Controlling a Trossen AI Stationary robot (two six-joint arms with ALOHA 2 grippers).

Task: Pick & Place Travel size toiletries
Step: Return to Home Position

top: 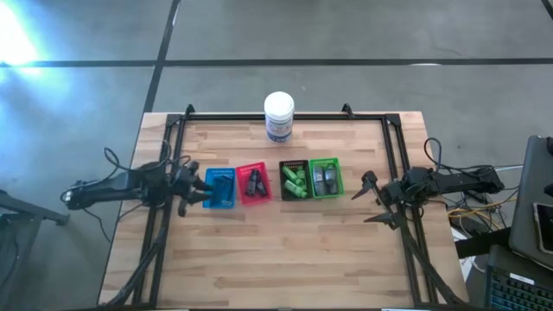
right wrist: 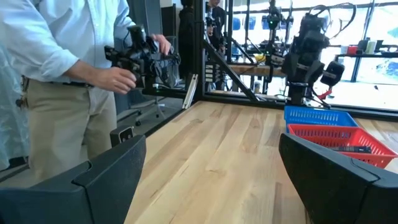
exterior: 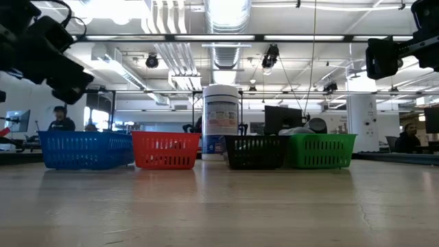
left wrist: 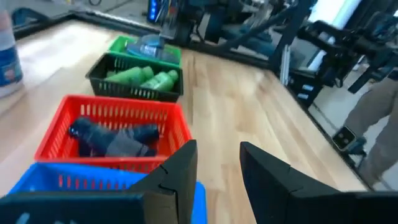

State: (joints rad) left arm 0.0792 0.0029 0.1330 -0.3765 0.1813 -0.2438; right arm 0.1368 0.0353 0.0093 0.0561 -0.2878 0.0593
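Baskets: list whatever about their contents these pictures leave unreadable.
Blue basket: low view, mesh walls hide the contents; left wrist view, the left arm's fingers and the bottom edge cut it off.
Green basket: high view, grey items too small to identify; left wrist view, blurred.
Red basket: right wrist view, the picture's edge cuts it off.

Grey concrete floor (top: 363,30); ceiling ducts (exterior: 164,24), strip lights (exterior: 226,10).
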